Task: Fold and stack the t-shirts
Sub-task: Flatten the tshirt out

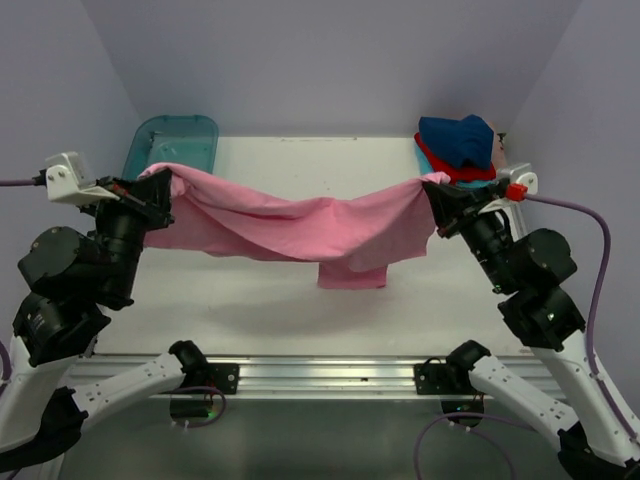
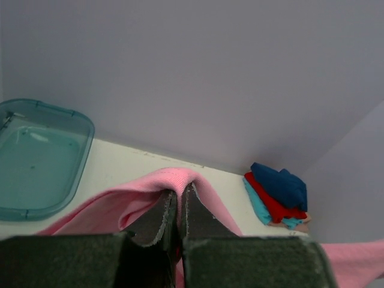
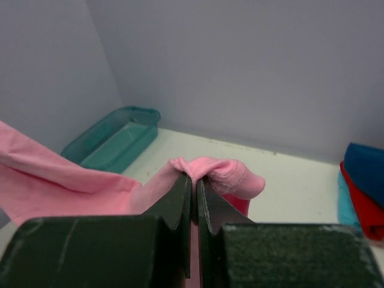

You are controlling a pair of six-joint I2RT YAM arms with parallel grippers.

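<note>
Pink t-shirt: sag apparently overhead-only

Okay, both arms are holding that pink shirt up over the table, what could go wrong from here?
1. Each arm's jaws pinch only a small bunch of the pink t-shirt at its edge, so it may slip free if pulled tighter.
2. It sags in the middle with a flap dangling; laid down like this, it could crease.
</note>
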